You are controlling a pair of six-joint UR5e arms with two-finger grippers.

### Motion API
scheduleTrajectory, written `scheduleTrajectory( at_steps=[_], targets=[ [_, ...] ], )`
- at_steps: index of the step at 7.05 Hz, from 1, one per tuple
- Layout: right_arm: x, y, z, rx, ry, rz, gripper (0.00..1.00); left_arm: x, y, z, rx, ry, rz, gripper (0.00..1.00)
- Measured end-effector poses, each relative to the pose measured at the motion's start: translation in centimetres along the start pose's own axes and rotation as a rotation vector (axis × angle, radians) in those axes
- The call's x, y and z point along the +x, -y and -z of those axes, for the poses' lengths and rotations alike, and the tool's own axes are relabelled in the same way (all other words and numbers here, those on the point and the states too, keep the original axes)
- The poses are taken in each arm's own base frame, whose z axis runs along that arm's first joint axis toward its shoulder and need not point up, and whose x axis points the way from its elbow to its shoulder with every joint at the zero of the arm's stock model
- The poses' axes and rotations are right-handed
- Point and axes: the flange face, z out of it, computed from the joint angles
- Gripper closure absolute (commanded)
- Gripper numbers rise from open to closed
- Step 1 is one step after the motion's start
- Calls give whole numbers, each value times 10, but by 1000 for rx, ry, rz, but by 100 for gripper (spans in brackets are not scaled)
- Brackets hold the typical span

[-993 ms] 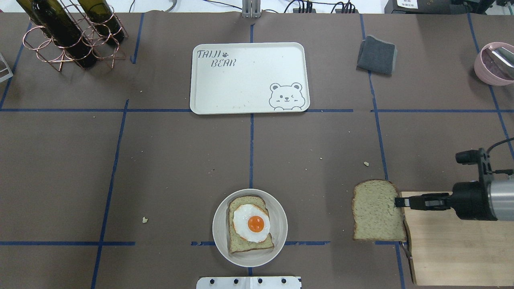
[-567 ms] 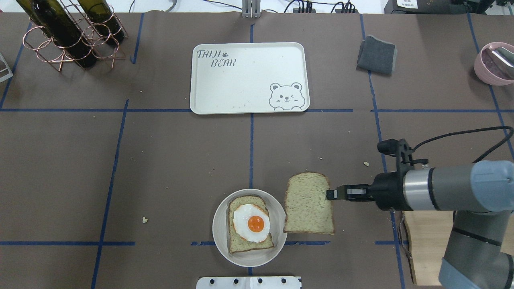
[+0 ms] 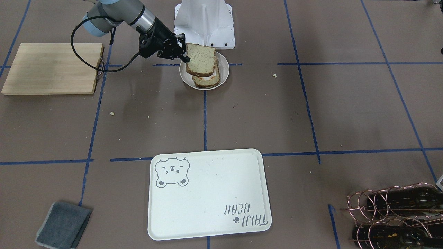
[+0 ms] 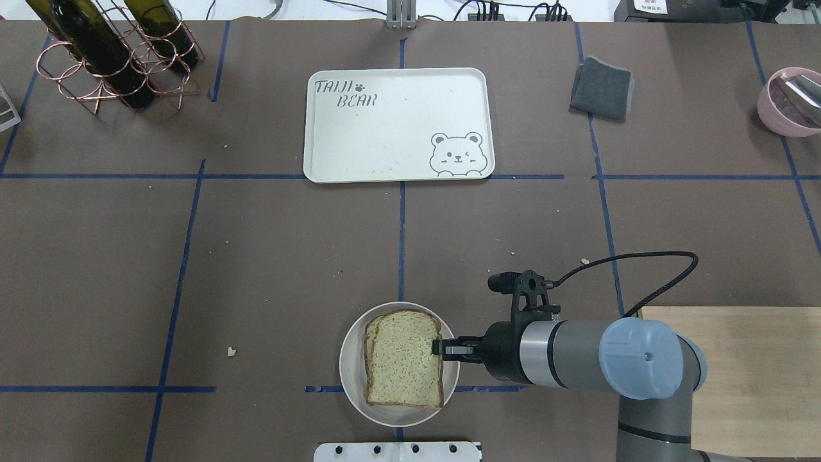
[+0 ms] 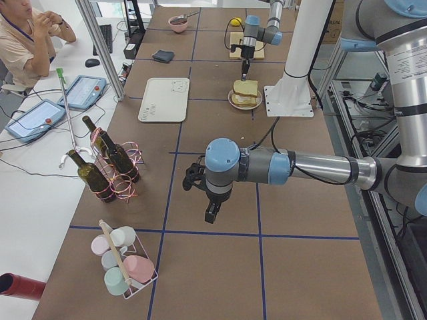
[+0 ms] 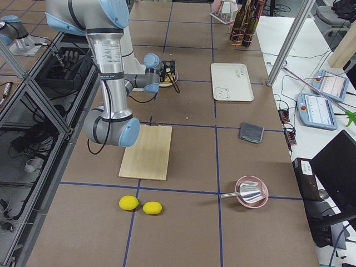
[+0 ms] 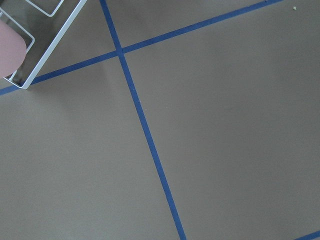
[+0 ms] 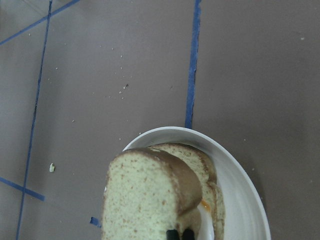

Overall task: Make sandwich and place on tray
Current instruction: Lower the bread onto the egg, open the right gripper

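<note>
- The left gripper [image 5: 211, 215] hangs over bare table, well apart from the work; whether it is open cannot be told.
- The sandwich is at 6 o'clock in a bowl [image 4: 353, 385]: a lower slice [image 3: 207, 83], an egg [image 3: 210, 78] showing only as a sliver, and a top slice [image 4: 403, 359] above them.
- The right gripper [image 4: 442, 347] is clamped on the top slice's 3 o'clock crust. The slice is tilted, held edge higher; contact with the egg cannot be confirmed.
- Handling, judged: the bread is light, soft and crumbly, so a light crust pinch is preferred. The stack is loose and the egg is probably slippery, so it is better carried by the bowl rim.
- The bottle rack [image 4: 115, 64] at 10 o'clock lies off the route.
- The tray [image 4: 397, 122] is at 12 o'clock, with nothing seen between it and the bowl.
- The grey cloth [image 4: 601, 88] at 1 o'clock, pink bowl [image 4: 786, 102] at 2 o'clock and cutting board [image 4: 757, 385] at 4 o'clock lie off the route.
</note>
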Motion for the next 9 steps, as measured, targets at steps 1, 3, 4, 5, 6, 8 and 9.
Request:
scheduleTrajectory(
  at_steps=[1, 3, 4, 5, 6, 8, 9],
  targets=[
    [-4, 1, -9, 8, -1, 3, 100, 0, 0, 0, -1, 0, 1, 0],
    [-9, 3, -20, 21, -5, 5, 60, -2, -1, -2, -5, -1, 5, 0],
    [-8, 4, -22, 26, -10, 6, 1, -3, -1, -3, -6, -2, 7, 0],
    [-6, 5, -23, 29, -17, 6, 0, -3, -2, -3, -8, -2, 8, 0],
    [-4, 11, -22, 35, -35, 5, 0, -4, -2, -4, -8, -2, 9, 0],
    [-3, 35, -8, 32, -104, -7, 0, -2, -1, -2, -5, -2, 6, 0],
    [-4, 55, 7, 17, -160, -7, 0, 0, 1, 0, 2, 0, -3, 0]
  ],
)
